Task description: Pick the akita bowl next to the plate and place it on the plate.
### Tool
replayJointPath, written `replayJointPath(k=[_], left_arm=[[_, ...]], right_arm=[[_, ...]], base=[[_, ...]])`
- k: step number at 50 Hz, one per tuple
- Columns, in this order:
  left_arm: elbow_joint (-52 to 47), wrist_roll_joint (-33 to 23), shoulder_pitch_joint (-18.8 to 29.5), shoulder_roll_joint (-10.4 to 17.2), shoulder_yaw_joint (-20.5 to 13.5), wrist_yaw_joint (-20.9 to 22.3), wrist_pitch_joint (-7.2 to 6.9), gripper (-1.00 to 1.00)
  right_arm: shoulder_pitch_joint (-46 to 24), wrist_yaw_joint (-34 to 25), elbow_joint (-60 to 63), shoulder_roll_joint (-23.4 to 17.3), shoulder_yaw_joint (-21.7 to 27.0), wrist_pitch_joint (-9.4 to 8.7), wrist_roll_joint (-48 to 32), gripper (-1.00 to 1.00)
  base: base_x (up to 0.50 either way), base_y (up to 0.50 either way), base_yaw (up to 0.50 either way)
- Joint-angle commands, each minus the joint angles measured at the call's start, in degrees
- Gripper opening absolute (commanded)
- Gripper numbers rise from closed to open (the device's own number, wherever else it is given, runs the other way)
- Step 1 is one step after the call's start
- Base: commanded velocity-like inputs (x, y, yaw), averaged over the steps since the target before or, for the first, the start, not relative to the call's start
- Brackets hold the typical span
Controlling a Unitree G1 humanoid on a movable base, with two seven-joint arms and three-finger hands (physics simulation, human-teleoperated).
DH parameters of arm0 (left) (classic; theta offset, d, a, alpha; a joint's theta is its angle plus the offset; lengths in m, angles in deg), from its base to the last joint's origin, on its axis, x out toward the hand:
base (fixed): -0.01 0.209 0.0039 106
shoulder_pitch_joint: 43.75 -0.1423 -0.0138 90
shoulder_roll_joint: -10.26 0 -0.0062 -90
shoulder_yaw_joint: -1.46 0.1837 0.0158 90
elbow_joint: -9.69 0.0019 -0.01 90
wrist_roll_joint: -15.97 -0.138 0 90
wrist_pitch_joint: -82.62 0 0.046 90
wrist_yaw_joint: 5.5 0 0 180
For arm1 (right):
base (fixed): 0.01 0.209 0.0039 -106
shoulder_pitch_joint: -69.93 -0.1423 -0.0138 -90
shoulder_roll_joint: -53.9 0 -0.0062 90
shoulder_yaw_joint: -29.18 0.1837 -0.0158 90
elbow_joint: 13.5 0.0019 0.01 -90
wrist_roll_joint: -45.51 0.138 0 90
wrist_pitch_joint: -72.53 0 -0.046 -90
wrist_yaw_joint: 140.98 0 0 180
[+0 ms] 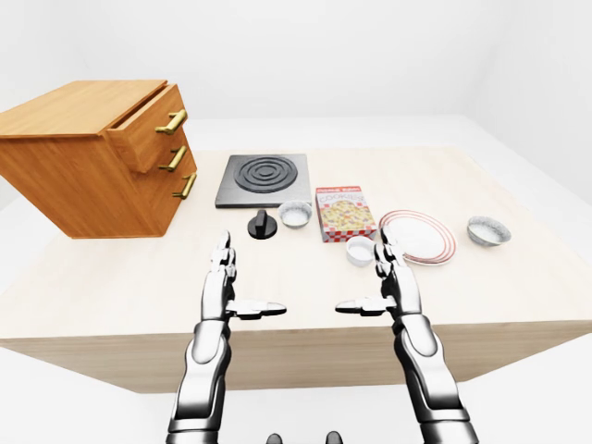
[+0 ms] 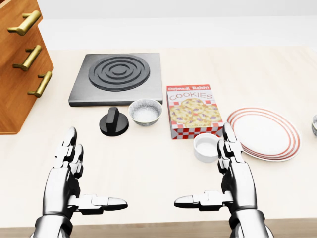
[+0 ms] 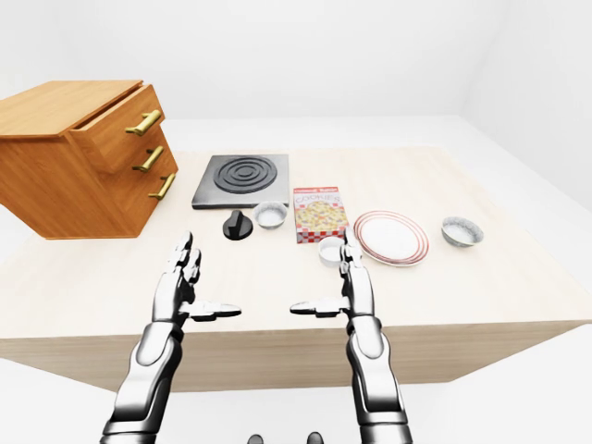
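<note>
The table (image 2: 148, 163) is rendered as pale wood with a faint grain and a matt finish. The drawer cabinet (image 1: 83, 157) is shown in warmer, grained wood, fitted with glossy brass-coloured handles (image 2: 24, 23). The stove plate (image 2: 119, 77) is finished matt dark grey, with raised rings. The cookie box (image 2: 193, 111) is printed cardboard. The plate (image 2: 267, 134) is seen as smooth and glazed. The left hand (image 2: 62, 183) and right hand (image 2: 240, 186) are finished in shiny, chrome-like metal.

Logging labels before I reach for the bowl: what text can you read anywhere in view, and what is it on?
"Oatmeal Raisin": top band of the cookie box, slightly blurred in the head view.
"COOKIES": the same box, just below that band.
Any smaller print on the box is too small to read.
Nothing else in view shows any lettering.
</note>
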Motion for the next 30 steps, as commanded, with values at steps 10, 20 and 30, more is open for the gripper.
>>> replayJointPath(k=[10, 20, 30], left_arm=[[0.8, 0.7, 0.1, 0.6, -1.4, 1.3, 0.53, 1.00], [1.0, 0.8, 0.2, 0.7, -1.4, 1.3, 0.70, 1.00], [0.7, 0.7, 0.2, 0.7, -1.4, 1.4, 0.49, 1.00]], right_arm=[[0.8, -2.1, 1.9, -0.5, 1.2, 0.37, 2.0, 1.00], [0.6, -2.0, 1.3, -0.5, 1.4, 0.89, 2.1, 1.00], [0.7, -2.1, 1.6, -0.5, 1.4, 0.82, 2.9, 1.00]], base=[[0.00, 0.00, 0.00], [0.00, 0.00, 0.00], [-0.01, -0.17, 0.00]])
